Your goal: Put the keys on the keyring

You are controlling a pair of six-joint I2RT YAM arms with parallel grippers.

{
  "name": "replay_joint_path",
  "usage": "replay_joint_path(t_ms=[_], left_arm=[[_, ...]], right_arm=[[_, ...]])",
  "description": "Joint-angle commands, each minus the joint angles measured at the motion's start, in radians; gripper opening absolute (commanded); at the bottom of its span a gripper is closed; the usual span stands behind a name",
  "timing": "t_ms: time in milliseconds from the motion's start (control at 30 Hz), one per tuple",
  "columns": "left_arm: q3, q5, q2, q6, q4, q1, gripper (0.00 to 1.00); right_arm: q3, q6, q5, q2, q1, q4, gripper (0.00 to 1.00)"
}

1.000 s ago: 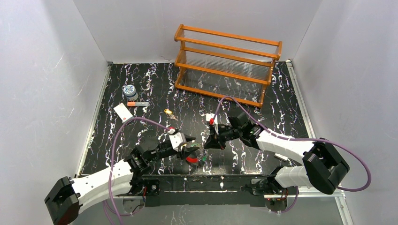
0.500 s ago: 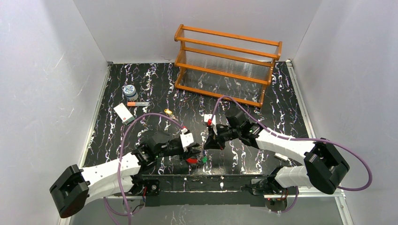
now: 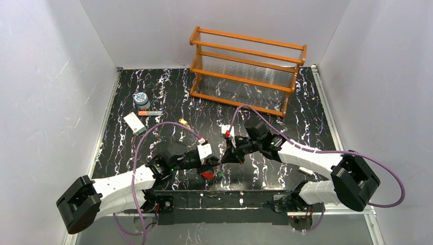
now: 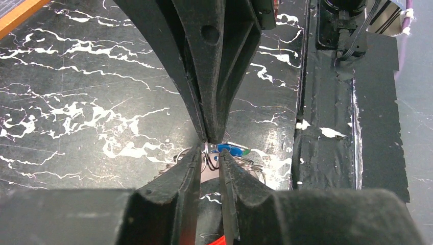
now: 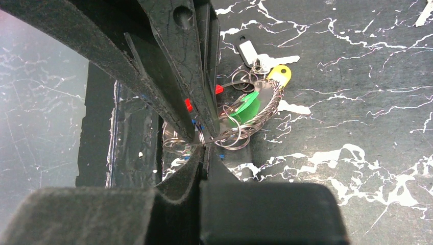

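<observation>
Closed jar (image 3: 141, 98) hides contents; right pincer (image 5: 203, 146) pinches keyring (image 5: 199, 136).

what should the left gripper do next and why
Probably close the left gripper the rest of the way. A thin silver ring sits in the narrow gap between its fingers, and the right gripper, tip to tip with it, is shut on what looks like the same ring. A second pinch seems needed to work the ring open.

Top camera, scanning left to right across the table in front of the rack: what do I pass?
White card → small yellow key → left gripper → right gripper, pinching the keyring. Jar and orange-tipped stick overlap the card, so left out.
</observation>
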Motion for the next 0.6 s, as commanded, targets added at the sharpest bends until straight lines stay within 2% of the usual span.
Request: replay_joint_path(t_ms=[0, 100, 133, 233, 300, 367, 567], left_arm=[[0.017, 0.014, 0.005, -0.024, 0.049, -0.004, 0.15], [0.013, 0.015, 0.012, -0.028, 0.055, -0.005, 0.01], [0.012, 0.015, 0.012, -0.028, 0.054, -0.004, 0.00], [0.005, 0.011, 0.010, -0.037, 0.059, -0.003, 0.00], [-0.005, 0.006, 0.002, -0.051, 0.076, -0.004, 0.00], [-0.022, -0.004, -0.008, -0.072, 0.101, -0.004, 0.00], [-0.099, -0.042, -0.069, -0.144, 0.233, -0.003, 0.00]], right_arm=[[0.048, -0.014, -0.026, -0.018, 0.009, 0.020, 0.01], [0.046, -0.010, -0.020, -0.023, 0.009, 0.027, 0.01], [0.043, -0.007, -0.017, -0.025, 0.009, 0.032, 0.02], [0.031, 0.018, 0.004, -0.036, 0.007, 0.058, 0.12], [0.009, 0.049, 0.019, -0.048, 0.006, 0.100, 0.24], [-0.017, 0.075, 0.015, -0.063, -0.003, 0.150, 0.32], [-0.101, 0.170, -0.083, -0.106, -0.078, 0.303, 0.47]])
